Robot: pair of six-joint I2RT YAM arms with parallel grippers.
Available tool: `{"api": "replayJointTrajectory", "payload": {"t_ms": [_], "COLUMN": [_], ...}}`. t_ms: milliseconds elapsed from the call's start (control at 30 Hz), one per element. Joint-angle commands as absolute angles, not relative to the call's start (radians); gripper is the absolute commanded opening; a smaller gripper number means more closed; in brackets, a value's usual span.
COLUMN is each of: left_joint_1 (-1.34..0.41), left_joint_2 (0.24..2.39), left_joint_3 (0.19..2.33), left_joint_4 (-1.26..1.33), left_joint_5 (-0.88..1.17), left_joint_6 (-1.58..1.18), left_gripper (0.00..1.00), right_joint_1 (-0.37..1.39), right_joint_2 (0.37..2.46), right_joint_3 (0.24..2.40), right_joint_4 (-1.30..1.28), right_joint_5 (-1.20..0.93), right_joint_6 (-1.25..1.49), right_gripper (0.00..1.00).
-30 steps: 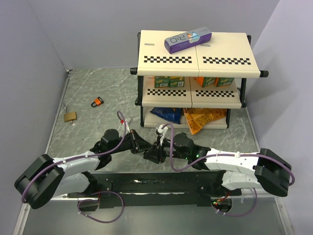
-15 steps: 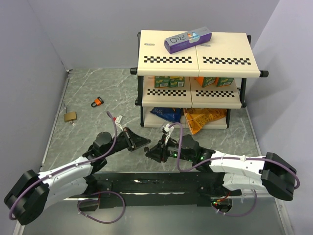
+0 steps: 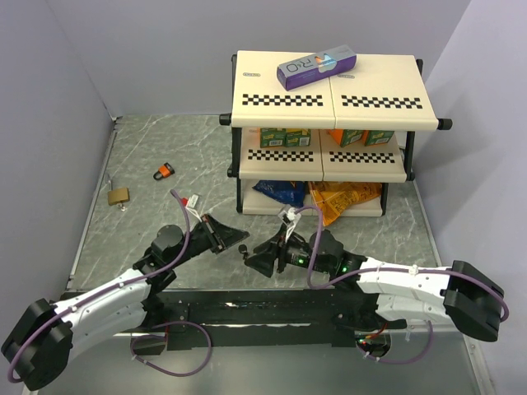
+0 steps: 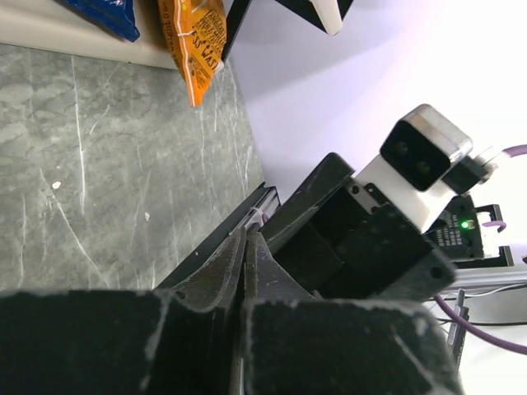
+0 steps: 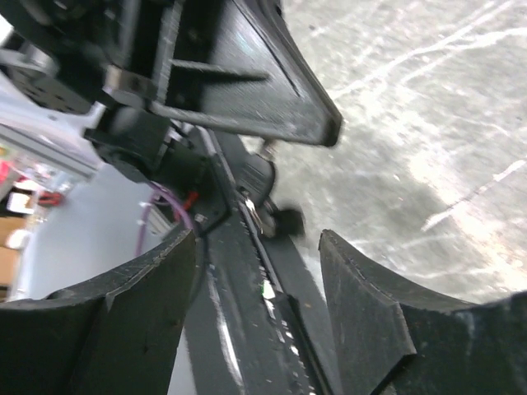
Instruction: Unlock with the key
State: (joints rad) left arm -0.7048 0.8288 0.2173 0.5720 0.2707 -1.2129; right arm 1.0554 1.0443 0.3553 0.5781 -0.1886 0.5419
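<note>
- Silver with a black head, the key [image 3: 244, 248] seems to be the tiny dark speck just off the tip of the left gripper [image 4: 245, 237]. It is over the middle of the worktop [image 3: 132, 148], towards its near edge. The right wrist view blurs it, so I cannot tell whether it is pinched or merely beside the tip.
- The left gripper's fingers are pressed flat together. The right gripper [image 5: 259, 239] faces it tip to tip, just beside it, its fingers spread wide with nothing between them.
- Risk: so thin a key, caught by an edge, could twist or slip out on the way, and the right gripper is near enough to knock it on parting.
- The orange-and-black padlock [image 3: 165, 171] and the brass padlock [image 3: 118, 195] lie well apart from the key, near the left edge. A tilted key would miss the keyhole.
- Both arms stretch low and forward, forearms converging in front of the shelf [image 3: 329, 103].
</note>
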Motion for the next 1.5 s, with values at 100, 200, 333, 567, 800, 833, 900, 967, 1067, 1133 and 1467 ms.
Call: {"api": "replayJointTrajectory", "payload": {"t_ms": [100, 200, 333, 567, 800, 833, 900, 967, 1067, 1133, 1467], "left_joint_1": [-0.706, -0.706, -0.706, -0.706, -0.706, -0.706, -0.706, -0.706, -0.706, -0.704, -0.706], "left_joint_2": [0.807, 0.795, 0.788, 0.801, 0.799, 0.801, 0.802, 0.804, 0.804, 0.805, 0.808], "left_joint_3": [0.206, 0.192, 0.186, 0.175, 0.178, 0.178, 0.179, 0.181, 0.184, 0.187, 0.215], "left_joint_4": [0.640, 0.676, 0.695, 0.736, 0.738, 0.738, 0.732, 0.730, 0.729, 0.730, 0.669], "left_joint_5": [0.284, 0.291, 0.302, 0.316, 0.318, 0.316, 0.314, 0.316, 0.314, 0.314, 0.325], "left_joint_6": [-1.189, -1.197, -1.197, -1.207, -1.200, -1.198, -1.195, -1.190, -1.190, -1.187, -1.151], "left_gripper": [0.01, 0.01, 0.01, 0.01, 0.01, 0.01, 0.01, 0.01, 0.01, 0.01, 0.23], "right_joint_1": [1.023, 1.003, 0.973, 0.971, 0.971, 0.971, 0.971, 0.971, 0.971, 0.973, 0.962], "right_joint_2": [1.012, 1.031, 1.077, 1.149, 1.206, 1.212, 1.227, 1.236, 1.255, 1.262, 1.233], "right_joint_3": [0.390, 0.417, 0.426, 0.454, 0.436, 0.437, 0.440, 0.446, 0.460, 0.456, 0.425], "right_joint_4": [0.648, 0.620, 0.656, 0.758, 0.870, 0.876, 0.891, 0.902, 0.899, 0.914, 0.900], "right_joint_5": [-0.187, -0.187, -0.232, -0.317, -0.357, -0.360, -0.365, -0.371, -0.383, -0.385, -0.325], "right_joint_6": [0.655, 0.687, 0.719, 0.742, 0.790, 0.795, 0.802, 0.811, 0.811, 0.819, 0.828], "right_gripper": [0.70, 0.66, 0.61, 0.53, 0.46, 0.44, 0.39, 0.36, 0.30, 0.25, 0.00]}}
